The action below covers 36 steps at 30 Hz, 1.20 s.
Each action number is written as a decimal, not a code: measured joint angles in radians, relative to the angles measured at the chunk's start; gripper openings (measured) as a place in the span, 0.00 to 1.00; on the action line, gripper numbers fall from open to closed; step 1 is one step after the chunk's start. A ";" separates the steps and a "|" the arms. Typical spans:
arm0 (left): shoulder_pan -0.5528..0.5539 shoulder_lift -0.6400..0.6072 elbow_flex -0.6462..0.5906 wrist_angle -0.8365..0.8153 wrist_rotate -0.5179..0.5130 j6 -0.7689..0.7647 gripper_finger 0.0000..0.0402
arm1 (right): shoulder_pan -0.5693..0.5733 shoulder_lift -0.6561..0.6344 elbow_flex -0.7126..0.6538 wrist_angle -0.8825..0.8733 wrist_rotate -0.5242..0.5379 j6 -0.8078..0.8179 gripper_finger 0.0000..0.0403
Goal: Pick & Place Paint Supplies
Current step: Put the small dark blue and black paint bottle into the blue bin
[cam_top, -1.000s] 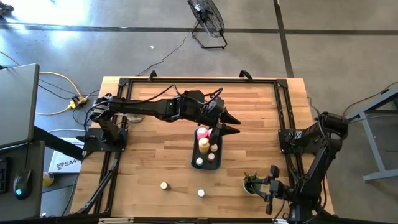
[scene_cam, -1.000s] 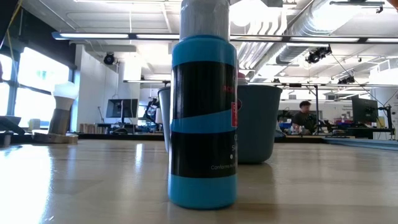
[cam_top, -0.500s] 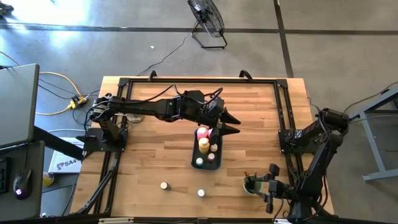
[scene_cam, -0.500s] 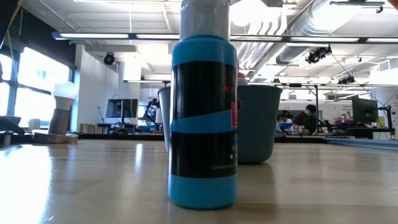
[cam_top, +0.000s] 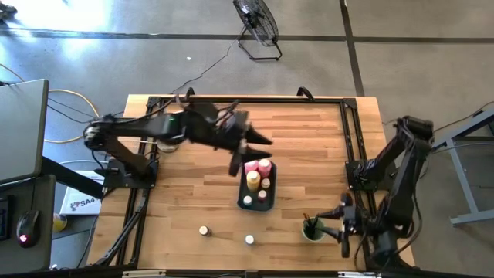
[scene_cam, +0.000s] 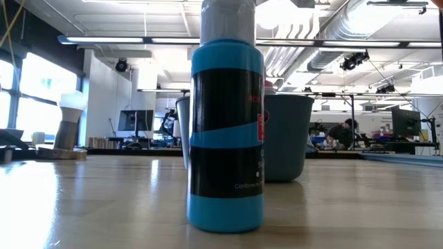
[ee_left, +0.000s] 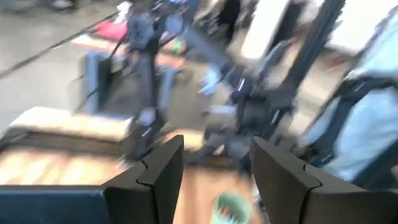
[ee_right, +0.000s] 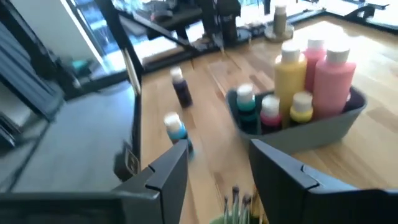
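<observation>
Two pink squeeze bottles (ee_right: 334, 79) and a yellow one (ee_right: 291, 79) stand upright in the blue-grey tray (cam_top: 256, 202) with several small jars (ee_right: 270, 112). Paintbrushes (ee_right: 239, 198) stand in the green cup (cam_top: 311, 230). Two more jars stand on their bases on the table: a blue one (ee_right: 176, 130), close up in the low view (scene_cam: 226, 131), and a dark one (ee_right: 181, 90). My left gripper (cam_top: 251, 150) hangs open above the tray's far-left side. My right gripper (cam_top: 330, 222) is open beside the cup, on its right, with nothing between its fingers (ee_right: 168, 177).
Black frame rails (cam_top: 351, 147) run along the table's left, far and right edges. The two loose jars (cam_top: 203, 230) (cam_top: 248, 240) stand near the front edge, left of the cup. Bare wood lies between the tray and the right rail.
My left gripper has risen from over the tray and drawn back toward the table's left and far side, its picture blurred by the move. My right gripper has lifted a little beside the green cup. The bottles, jars and cup have stayed where they were.
</observation>
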 joint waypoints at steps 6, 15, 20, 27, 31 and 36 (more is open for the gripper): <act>-0.152 -0.080 -0.001 -0.267 -0.315 0.035 0.36 | -0.011 -0.121 0.000 0.091 0.090 -0.194 0.38; -0.341 -0.088 -0.002 -0.407 -0.341 -0.060 0.23 | -0.163 -0.175 0.000 0.418 -0.058 -0.739 0.36; -0.409 -0.088 -0.002 -0.534 -0.371 -0.165 0.16 | -0.263 -0.175 0.000 0.515 -0.215 -0.861 0.36; -0.476 -0.087 -0.002 -0.739 -0.265 -0.412 0.08 | -0.366 -0.175 0.000 0.523 -0.246 -0.880 0.36; -0.488 -0.083 -0.002 -0.797 -0.169 -0.540 0.08 | -0.421 -0.175 0.000 0.533 -0.246 -0.879 0.36; -0.499 -0.078 -0.002 -0.857 -0.126 -0.568 0.07 | -0.475 -0.175 0.000 0.591 -0.250 -0.880 0.36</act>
